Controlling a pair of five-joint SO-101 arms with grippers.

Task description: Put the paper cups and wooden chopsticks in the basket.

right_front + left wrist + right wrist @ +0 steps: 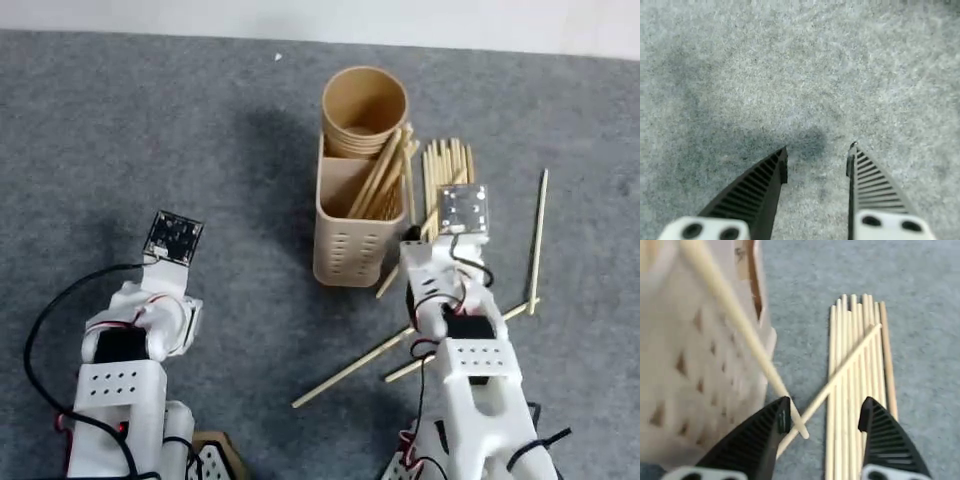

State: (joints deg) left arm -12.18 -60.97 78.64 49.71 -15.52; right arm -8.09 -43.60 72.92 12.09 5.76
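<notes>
A tan perforated basket (352, 245) stands mid-table on grey carpet, with stacked paper cups (364, 108) in its far compartment and several wooden chopsticks (385, 175) leaning in the near one. A bundle of chopsticks (448, 170) lies to its right, seen up close as a neat row (856, 380). My right gripper (822, 415) is open just above that row, beside the basket wall (700, 370); one stick (840, 372) crosses between its fingers. My left gripper (817, 160) is open over bare carpet, left of the basket.
Loose chopsticks lie scattered on the carpet: one long stick (539, 235) at far right, others (350, 372) slanting near the right arm's base. A pale wall edge (400, 20) runs along the back. Bare carpet spreads to the left.
</notes>
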